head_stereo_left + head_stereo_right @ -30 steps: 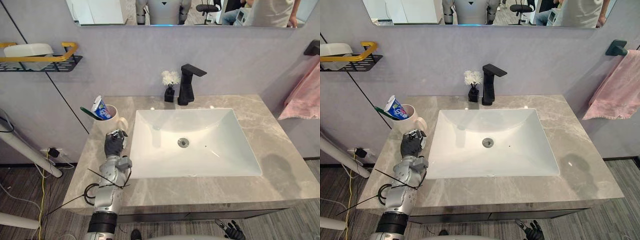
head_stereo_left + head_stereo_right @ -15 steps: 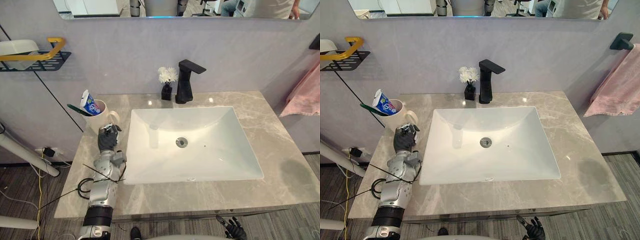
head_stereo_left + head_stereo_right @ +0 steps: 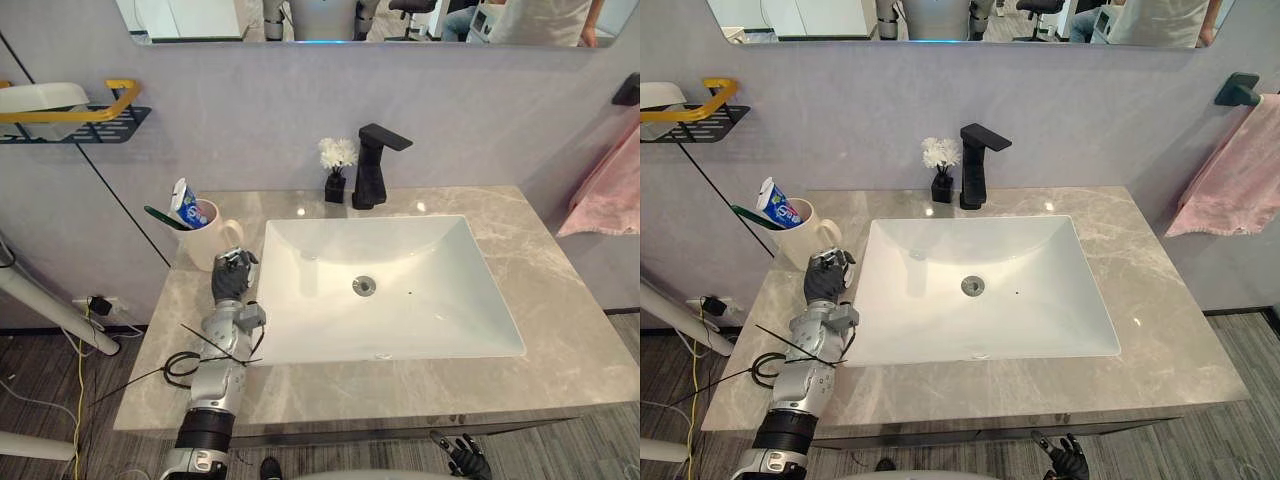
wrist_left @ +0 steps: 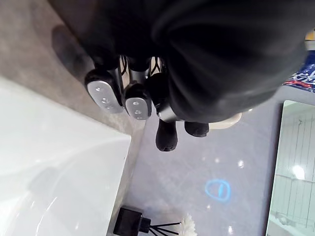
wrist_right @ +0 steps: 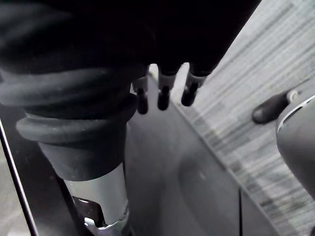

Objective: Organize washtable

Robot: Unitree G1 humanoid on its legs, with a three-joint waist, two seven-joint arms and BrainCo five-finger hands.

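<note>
Left hand (image 3: 232, 275), centre-left, fingers curled, keeps hold of the handle of the white mug (image 3: 207, 243) holding toothpaste tube (image 3: 185, 203) and green toothbrush (image 3: 160, 215), only the camera having shifted; right hand (image 3: 462, 458), bottom edge, hangs slack-fingered; mug not yet let go.

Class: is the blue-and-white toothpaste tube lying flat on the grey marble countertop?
No, the blue-and-white toothpaste tube stands tilted in the cream ceramic mug.
</note>
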